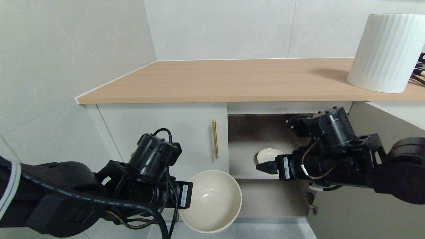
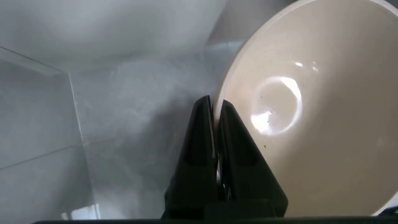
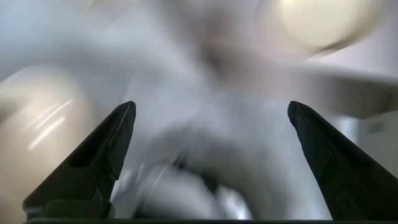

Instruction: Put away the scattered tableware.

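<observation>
Before the open cabinet, left gripper clamps the bowl; right gripper gapes empty.

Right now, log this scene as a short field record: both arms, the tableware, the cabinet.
left jaws: shut on the rim of the cream bowl, held low in front of the cabinet
right jaws: open, at the mouth of the open compartment
left door: closed
inside compartment: small cream dish on the shelf
countertop: white ribbed container at its right end
</observation>
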You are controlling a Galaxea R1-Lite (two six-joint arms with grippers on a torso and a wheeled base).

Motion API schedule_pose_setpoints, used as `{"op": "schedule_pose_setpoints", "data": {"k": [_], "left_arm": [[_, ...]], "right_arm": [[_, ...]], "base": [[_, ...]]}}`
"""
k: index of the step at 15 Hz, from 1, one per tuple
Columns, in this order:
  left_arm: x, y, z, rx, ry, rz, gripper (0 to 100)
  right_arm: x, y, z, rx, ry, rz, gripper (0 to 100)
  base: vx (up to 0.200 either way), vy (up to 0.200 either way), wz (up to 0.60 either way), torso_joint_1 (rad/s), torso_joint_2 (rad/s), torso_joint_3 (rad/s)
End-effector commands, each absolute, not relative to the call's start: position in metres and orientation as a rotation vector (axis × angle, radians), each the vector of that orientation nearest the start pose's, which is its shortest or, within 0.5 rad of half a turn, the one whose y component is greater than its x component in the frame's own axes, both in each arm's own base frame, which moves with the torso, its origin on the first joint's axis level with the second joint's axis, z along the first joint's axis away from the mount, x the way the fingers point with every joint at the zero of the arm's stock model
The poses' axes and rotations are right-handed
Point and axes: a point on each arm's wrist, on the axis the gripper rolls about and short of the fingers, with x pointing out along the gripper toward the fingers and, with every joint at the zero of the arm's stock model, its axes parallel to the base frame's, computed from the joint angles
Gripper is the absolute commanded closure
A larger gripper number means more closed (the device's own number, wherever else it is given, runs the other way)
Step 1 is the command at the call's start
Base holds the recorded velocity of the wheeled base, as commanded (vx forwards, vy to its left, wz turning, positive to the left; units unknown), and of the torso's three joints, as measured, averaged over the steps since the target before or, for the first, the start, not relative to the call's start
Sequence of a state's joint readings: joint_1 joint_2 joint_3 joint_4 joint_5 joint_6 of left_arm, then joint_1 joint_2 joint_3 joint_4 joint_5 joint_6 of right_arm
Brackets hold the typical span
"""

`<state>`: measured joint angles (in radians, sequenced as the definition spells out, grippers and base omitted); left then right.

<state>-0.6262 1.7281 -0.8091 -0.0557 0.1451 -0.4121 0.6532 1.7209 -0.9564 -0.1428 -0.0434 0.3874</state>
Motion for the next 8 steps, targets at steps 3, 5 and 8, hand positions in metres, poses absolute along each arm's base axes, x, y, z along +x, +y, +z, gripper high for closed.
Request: {"op": "schedule_pose_setpoints", "data": {"k": [3,5,8], "left_arm": [[0.219,-0.175,0.124,-0.017,0.875,-0.309,100],[0.218,-0.178,0.124,-0.011,0.872,-0.315,100],[0.215,-0.181,0.124,-0.007,0.868,-0.33,100]], "right_arm": [[0.21,0.214,0.166,0.086,0.745,0.603,0],[0.207,0.222,0.156,0.06,0.778,0.617,0],[0.209,0.23,0.139,0.027,0.821,0.609,0]], "base": [[0.0,0.0,0.0,0.0,0.0,0.0],[0.0,0.0,0.0,0.0,0.0,0.0],[0.0,0.0,0.0,0.0,0.0,0.0]]}}
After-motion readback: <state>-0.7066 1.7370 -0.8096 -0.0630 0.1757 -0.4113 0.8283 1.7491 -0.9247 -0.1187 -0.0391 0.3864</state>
